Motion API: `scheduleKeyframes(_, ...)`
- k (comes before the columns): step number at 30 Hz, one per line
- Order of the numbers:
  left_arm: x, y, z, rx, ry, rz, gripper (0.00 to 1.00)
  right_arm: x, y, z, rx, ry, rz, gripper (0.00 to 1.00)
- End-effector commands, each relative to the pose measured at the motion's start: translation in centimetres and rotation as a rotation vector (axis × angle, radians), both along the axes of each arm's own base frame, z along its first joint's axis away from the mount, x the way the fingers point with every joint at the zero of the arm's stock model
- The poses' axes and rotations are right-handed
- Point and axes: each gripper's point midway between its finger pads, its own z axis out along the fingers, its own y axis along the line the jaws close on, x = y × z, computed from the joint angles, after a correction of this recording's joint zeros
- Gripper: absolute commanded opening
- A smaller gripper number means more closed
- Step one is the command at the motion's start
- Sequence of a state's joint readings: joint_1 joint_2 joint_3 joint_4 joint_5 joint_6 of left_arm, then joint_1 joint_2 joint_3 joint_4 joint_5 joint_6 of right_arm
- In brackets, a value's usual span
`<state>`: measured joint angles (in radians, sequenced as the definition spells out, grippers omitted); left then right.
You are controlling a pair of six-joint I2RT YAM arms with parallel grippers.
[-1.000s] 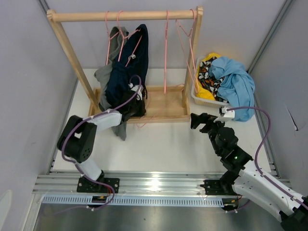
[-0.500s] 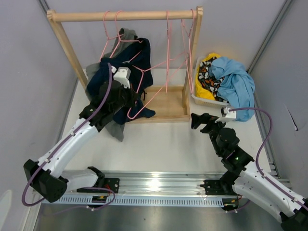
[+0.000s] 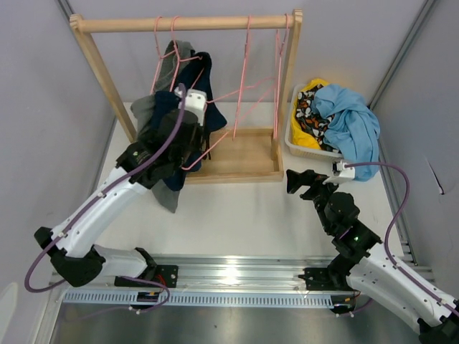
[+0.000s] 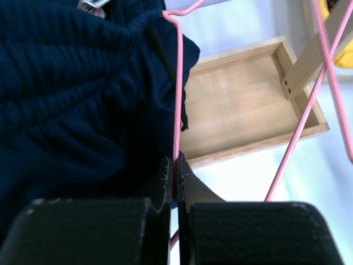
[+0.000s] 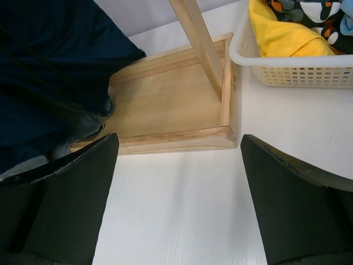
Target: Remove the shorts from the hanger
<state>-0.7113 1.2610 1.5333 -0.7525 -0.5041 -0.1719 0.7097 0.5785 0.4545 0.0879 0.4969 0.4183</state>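
Note:
Navy shorts [image 3: 201, 72] hang on a pink wire hanger [image 3: 215, 143] at the left of the wooden rack [image 3: 186, 24], bunched against a grey garment [image 3: 166, 195]. My left gripper [image 3: 199, 149] is shut on the hanger's wire, at the right edge of the shorts. In the left wrist view the thin pink hanger [image 4: 177, 83] runs up out of my left gripper [image 4: 176, 165], with the ribbed navy shorts [image 4: 71, 94] filling the left side. My right gripper [image 3: 301, 183] stands open above the table, right of the rack's base, holding nothing; my right gripper [image 5: 179, 165] faces the base.
The rack's wooden base tray [image 3: 247, 154] lies under the hangers; other bare pink hangers [image 3: 247, 79] swing on the rail. A white basket [image 3: 305, 147] heaped with yellow and light blue clothes stands at the right. The rack's right post [image 5: 198, 44] rises near my right gripper.
My left arm has unfolded and lifted, carrying the hanger's wire up. The bare hangers have swung. The right arm has barely moved.

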Motion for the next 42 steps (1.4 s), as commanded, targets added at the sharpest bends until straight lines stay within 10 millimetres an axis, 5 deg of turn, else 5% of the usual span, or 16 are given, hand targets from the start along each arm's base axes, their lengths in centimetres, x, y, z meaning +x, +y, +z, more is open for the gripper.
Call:
scheduleKeyframes(1,-0.7,-0.7,-0.3,0.171,0.000,0.005,0.00,-0.2,-0.2,1.6,0.042,-0.030,-0.009,1.00)
scheduleKeyframes(5,-1.2,-1.1,-3.1,0.301,0.039,0.029,0.00,-0.3,-0.4,1.6,0.035,-0.030,-0.012,0.99)
scheduleKeyframes(12,-1.4,-0.3,-2.2,0.430,-0.006,0.089,0.00,-0.5,-1.0,1.5,0.032,-0.037,-0.029,0.99)
scheduleKeyframes(15,-1.5,-2.6,-4.3,0.399,0.050,-0.002,0.00,-0.6,-1.2,1.4,0.029,-0.036,-0.033,1.00)
scheduleKeyframes(16,-2.5,-5.0,-6.8,0.333,0.123,-0.131,0.00,-0.7,-1.3,1.4,0.032,-0.039,-0.035,0.99)
scheduleKeyframes(18,-3.2,-8.8,-6.2,0.141,0.099,-0.278,0.00,-0.9,-1.5,1.1,0.027,-0.038,-0.039,0.99)
scheduleKeyframes(19,-5.0,-10.4,-9.6,0.095,0.184,-0.383,0.00,-1.0,-1.7,1.3,0.030,-0.045,-0.043,1.00)
scheduleKeyframes(24,-6.4,-9.9,-10.4,0.209,0.107,-0.292,0.00,-1.4,-2.6,1.1,0.019,-0.050,-0.062,1.00)
scheduleKeyframes(28,-5.9,-7.3,-7.9,0.397,0.008,-0.142,0.00,-1.5,-2.8,0.8,0.022,-0.052,-0.067,0.99)
scheduleKeyframes(29,-5.3,-6.4,-5.0,0.403,-0.052,-0.067,0.00,-1.5,-2.7,0.8,0.024,-0.052,-0.066,0.99)
scheduleKeyframes(34,-4.3,-3.3,1.5,0.512,-0.184,0.094,0.00,-1.6,-2.7,0.5,0.039,-0.049,-0.063,1.00)
scheduleKeyframes(42,-3.5,-0.3,10.3,0.639,-0.358,0.265,0.00,-1.9,-3.2,0.9,0.041,-0.068,-0.073,1.00)
